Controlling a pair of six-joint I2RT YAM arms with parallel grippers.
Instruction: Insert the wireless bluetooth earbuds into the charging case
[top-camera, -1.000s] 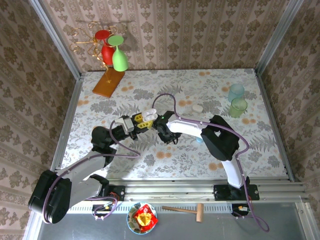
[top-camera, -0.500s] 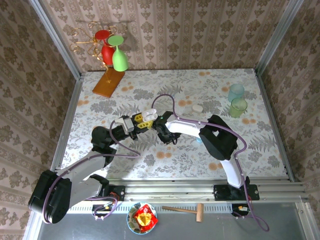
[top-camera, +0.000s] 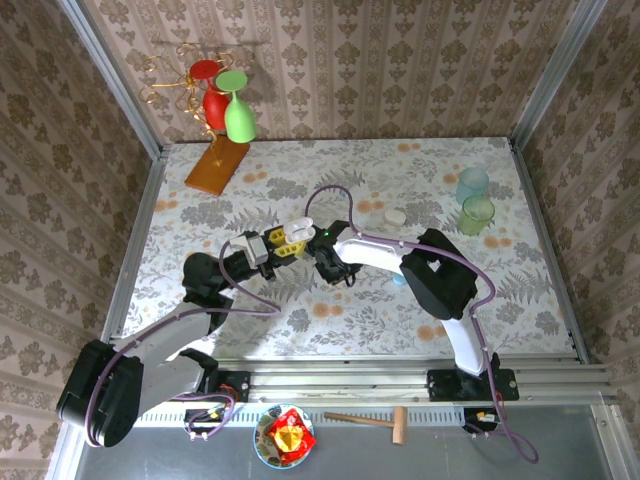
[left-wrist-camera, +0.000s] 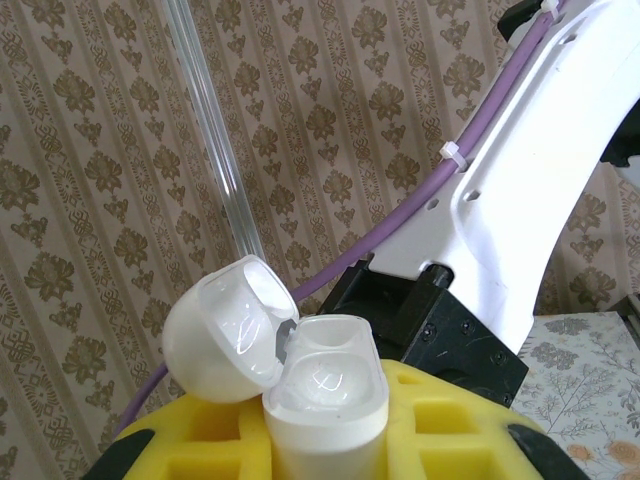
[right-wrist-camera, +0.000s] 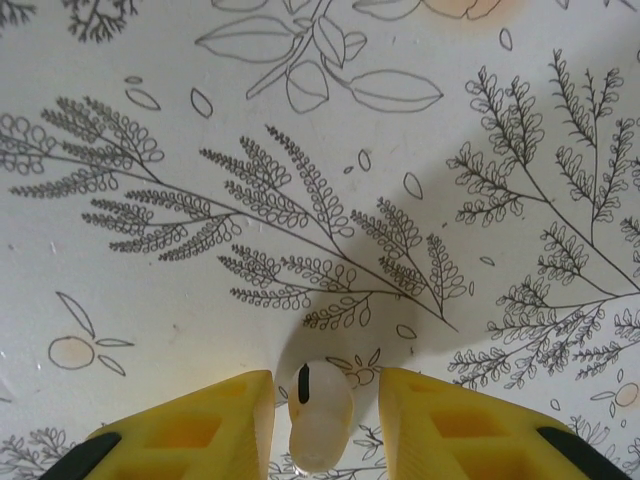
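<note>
The earbud (right-wrist-camera: 320, 420), a small glossy white piece with 1 dark slot near its tip, sits between the yellow fingers (right-wrist-camera: 190, 430) of the right gripper (right-wrist-camera: 323, 385). The jaws stand partly spread, with a thin gap showing on each side of the earbud, so nothing is pinched as far as can be seen. Its shadow falls on the leaf-printed desk (right-wrist-camera: 300, 150) right beside it. It rests on the surface.

In the top view this spot is near the middle of the desk, a little toward the left edge. Just beside it, toward the far edge, the left gripper (left-wrist-camera: 325, 440) is pressed onto the white charging case (left-wrist-camera: 325, 400) and holds it upright off the desk. The lid (left-wrist-camera: 225, 335) is hinged open to one side, and 2 glossy wells show in the case's top. The white link of the right arm (left-wrist-camera: 540, 180) and its purple cable (left-wrist-camera: 400, 225) pass close behind the case.

A tiny pale blue bit (top-camera: 398, 281) lies on the desk against the right arm's elbow. A white pebble-shaped piece (top-camera: 396, 216) lies nearer the far edge. 2 translucent cups (top-camera: 477, 213) stand by the far right corner. A wire rack (top-camera: 215, 165) with hanging glasses is at the far left corner.
</note>
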